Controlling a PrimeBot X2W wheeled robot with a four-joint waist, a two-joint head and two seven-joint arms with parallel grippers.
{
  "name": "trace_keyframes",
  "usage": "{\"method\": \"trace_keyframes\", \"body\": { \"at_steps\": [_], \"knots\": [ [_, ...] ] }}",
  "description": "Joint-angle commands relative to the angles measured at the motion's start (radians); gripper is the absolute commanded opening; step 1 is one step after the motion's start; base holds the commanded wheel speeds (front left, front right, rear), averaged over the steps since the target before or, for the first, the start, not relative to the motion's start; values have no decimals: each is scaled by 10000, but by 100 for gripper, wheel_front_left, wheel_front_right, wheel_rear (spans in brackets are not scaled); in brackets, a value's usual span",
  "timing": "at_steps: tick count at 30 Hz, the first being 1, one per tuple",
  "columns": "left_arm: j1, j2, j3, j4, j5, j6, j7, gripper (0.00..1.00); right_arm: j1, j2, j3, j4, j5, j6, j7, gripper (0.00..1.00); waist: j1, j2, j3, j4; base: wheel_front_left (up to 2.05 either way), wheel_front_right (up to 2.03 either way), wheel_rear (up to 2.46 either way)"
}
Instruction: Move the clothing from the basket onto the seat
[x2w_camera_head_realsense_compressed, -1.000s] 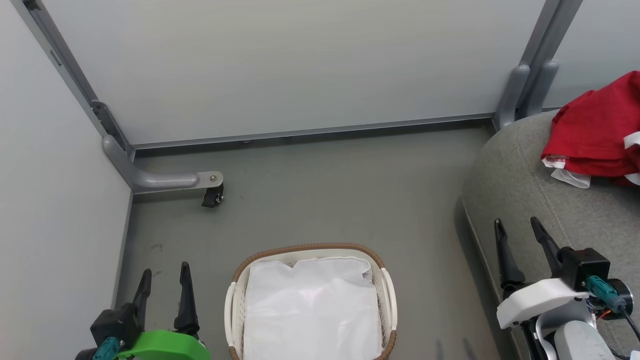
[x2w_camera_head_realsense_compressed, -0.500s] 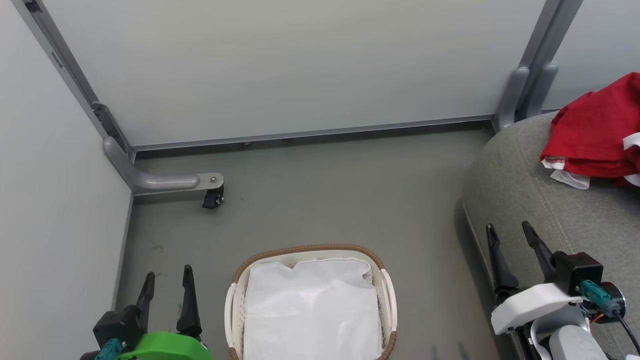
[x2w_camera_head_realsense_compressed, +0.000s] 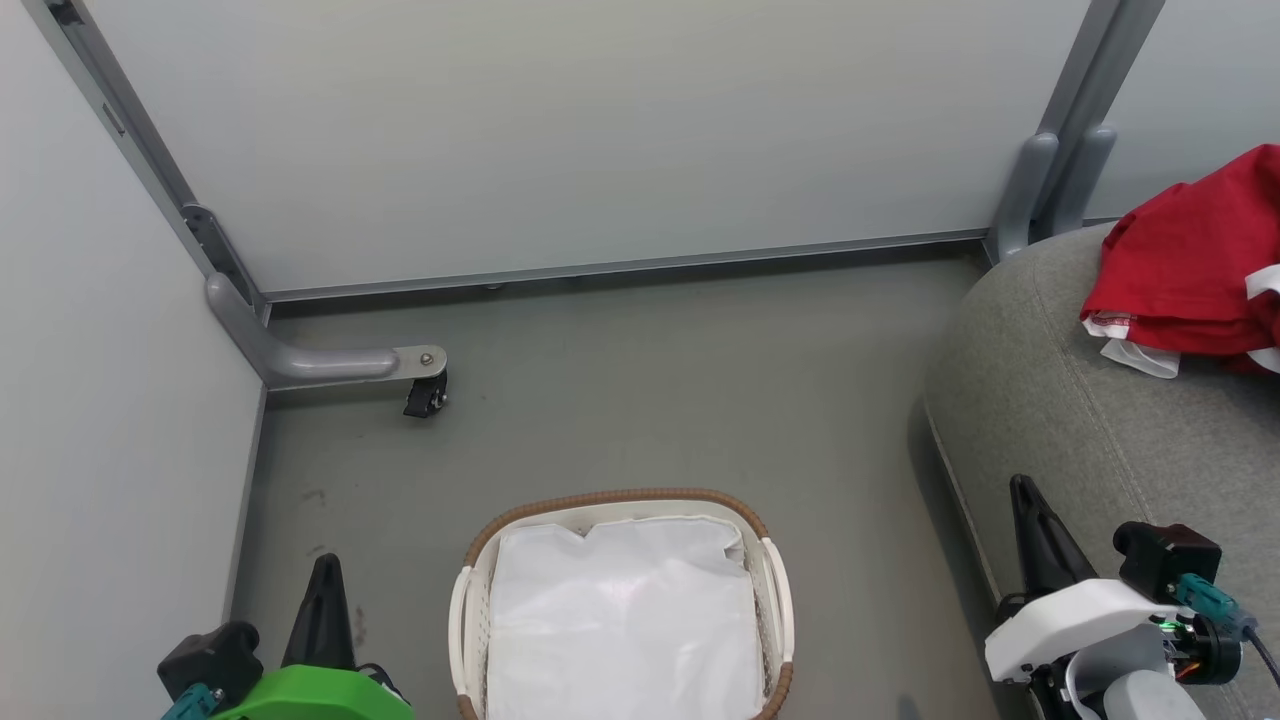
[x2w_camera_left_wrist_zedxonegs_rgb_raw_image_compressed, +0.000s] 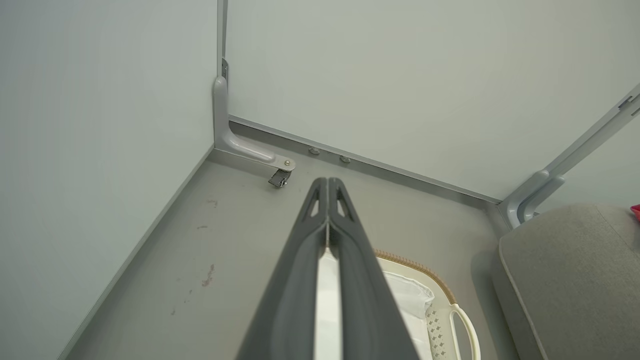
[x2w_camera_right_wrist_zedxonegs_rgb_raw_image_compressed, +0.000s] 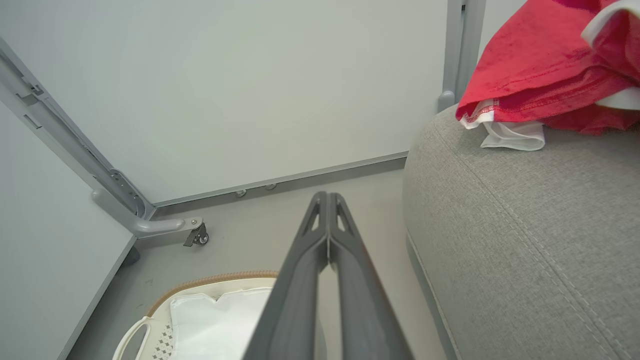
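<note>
The white oval basket (x2w_camera_head_realsense_compressed: 620, 497) with a brown woven rim stands on the floor at the bottom centre, and I see just its white liner inside. Red clothing (x2w_camera_head_realsense_compressed: 1190, 260) with white trim lies on the grey seat (x2w_camera_head_realsense_compressed: 1080, 400) at the right. My left gripper (x2w_camera_head_realsense_compressed: 326, 564) is shut and holds nothing, left of the basket. My right gripper (x2w_camera_head_realsense_compressed: 1022, 487) is also shut and holds nothing, at the seat's left edge. The left wrist view has the left gripper (x2w_camera_left_wrist_zedxonegs_rgb_raw_image_compressed: 327, 181) and part of the basket (x2w_camera_left_wrist_zedxonegs_rgb_raw_image_compressed: 440, 310). The right wrist view has the right gripper (x2w_camera_right_wrist_zedxonegs_rgb_raw_image_compressed: 327, 195), the clothing (x2w_camera_right_wrist_zedxonegs_rgb_raw_image_compressed: 540, 75), the seat (x2w_camera_right_wrist_zedxonegs_rgb_raw_image_compressed: 525, 225) and the basket (x2w_camera_right_wrist_zedxonegs_rgb_raw_image_compressed: 210, 282).
Pale partition walls close off the back and the left side. A grey metal foot with a black caster (x2w_camera_head_realsense_compressed: 425, 392) sticks out at the left corner. Another grey post (x2w_camera_head_realsense_compressed: 1050, 180) stands behind the seat. Grey floor lies between basket and wall.
Both grippers have gone from open to shut. Each has also drawn back a little toward the bottom of the head view. Basket and clothing have not moved.
</note>
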Motion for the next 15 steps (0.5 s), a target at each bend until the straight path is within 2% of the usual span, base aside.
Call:
{"method": "trace_keyframes", "body": {
  "at_steps": [1,15],
  "knots": [
    [-169,19,84,-200,-440,-41,96,0,-161,-52,-48,-215,511,-1,94,0,0,0,-4,-3,0,0,0],
    [-339,26,334,-432,-2552,-115,697,0,-112,-72,-112,-445,2924,-2,661,0,0,0,-38,-31,0,0,0]
  ]
}}
